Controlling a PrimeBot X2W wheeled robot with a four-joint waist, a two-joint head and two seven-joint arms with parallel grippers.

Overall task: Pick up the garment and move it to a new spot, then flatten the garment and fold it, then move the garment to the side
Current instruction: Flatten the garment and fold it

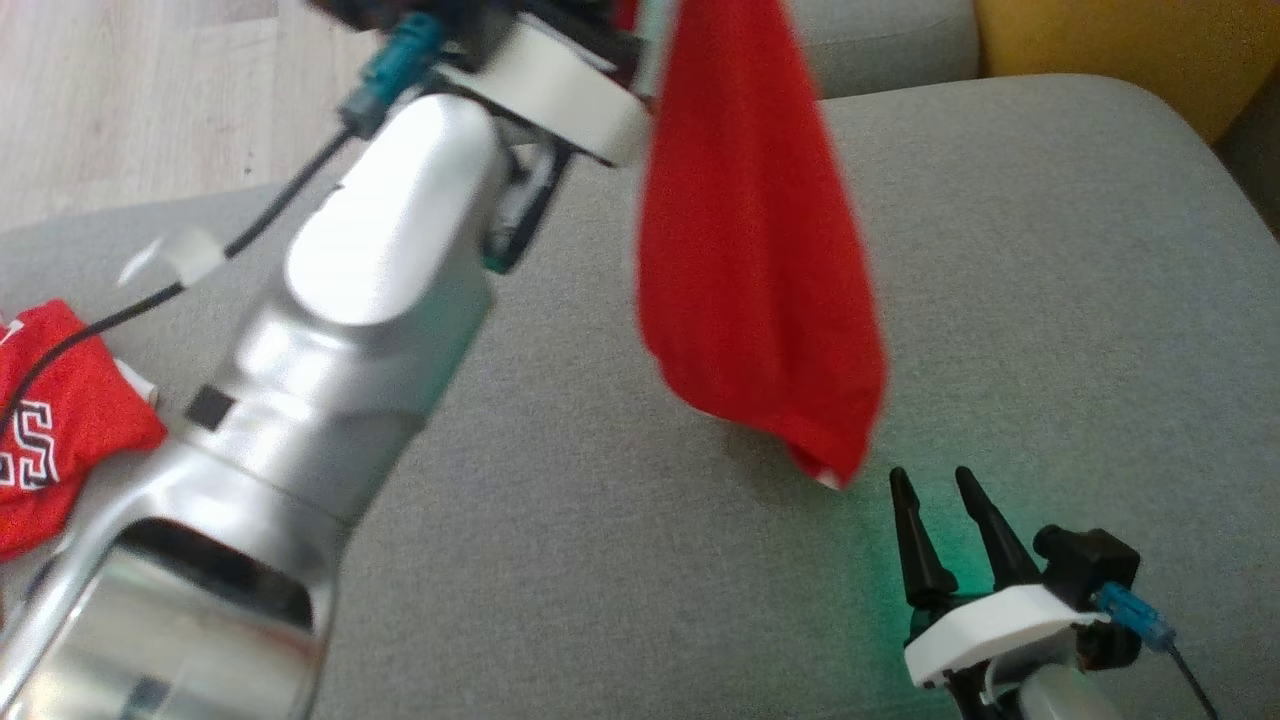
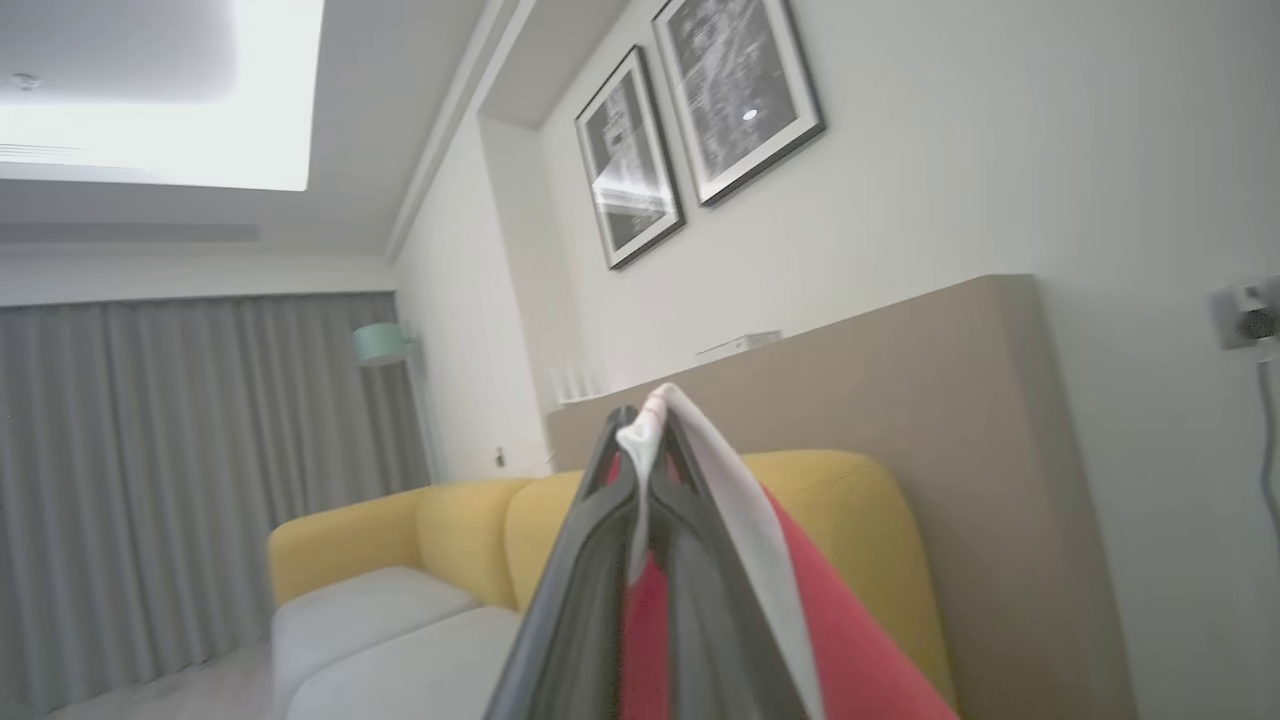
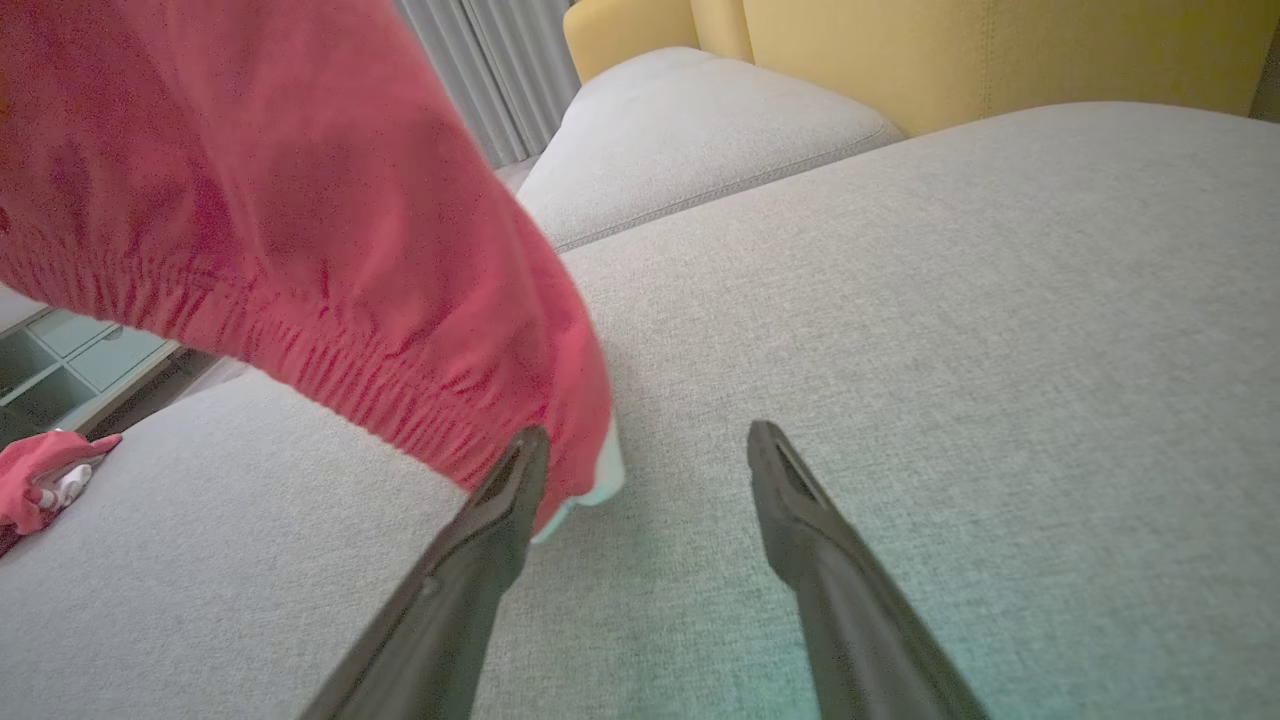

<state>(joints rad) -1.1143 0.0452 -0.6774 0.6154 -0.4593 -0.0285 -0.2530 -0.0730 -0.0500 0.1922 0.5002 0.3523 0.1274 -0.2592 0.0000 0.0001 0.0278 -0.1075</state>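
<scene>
The garment [image 1: 760, 250] is plain red cloth with a white edge, hanging in a long drape above the grey cushion [image 1: 1050, 300]. My left gripper [image 2: 645, 420] is raised high and shut on the garment's [image 2: 850, 650] white-trimmed top edge. Its silver forearm [image 1: 350, 330] crosses the head view's left side. My right gripper [image 1: 930, 480] stands open low over the cushion at the lower right. The garment's lowest corner hangs just left of its fingertips. In the right wrist view the garment's gathered hem [image 3: 250, 200] hangs at the left finger [image 3: 500, 520] of the right gripper [image 3: 650, 437]; nothing lies between the fingers.
A second red garment with white lettering [image 1: 60, 400] lies crumpled at the cushion's left edge, also in the right wrist view [image 3: 45, 470]. A yellow sofa back [image 1: 1120, 50] rises behind the cushion. Wooden floor [image 1: 120, 80] lies beyond the far left edge.
</scene>
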